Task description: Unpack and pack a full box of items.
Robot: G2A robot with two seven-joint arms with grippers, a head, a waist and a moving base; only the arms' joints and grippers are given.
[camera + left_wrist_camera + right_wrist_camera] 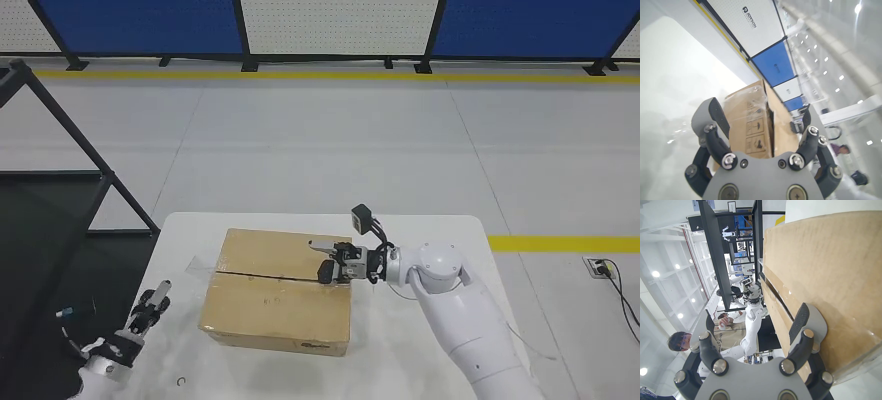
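Observation:
A closed cardboard box [278,298] sits in the middle of the white table [420,225]; a dark seam runs across its top between the two flaps. My right gripper [328,259] is open at the right end of that seam. In the right wrist view one finger pad [800,321] lies against the box top [829,266] beside the slit, while the other finger stands off the box in the air. My left gripper [153,302] is open near the table's left front corner, apart from the box. The left wrist view faces the box's end [755,121], with clear tape over the seam there.
A black metal frame [70,150] stands left of the table. A loose strip of clear tape [200,263] sticks out from the box's left end. A small round object [181,380] lies on the table near the front left.

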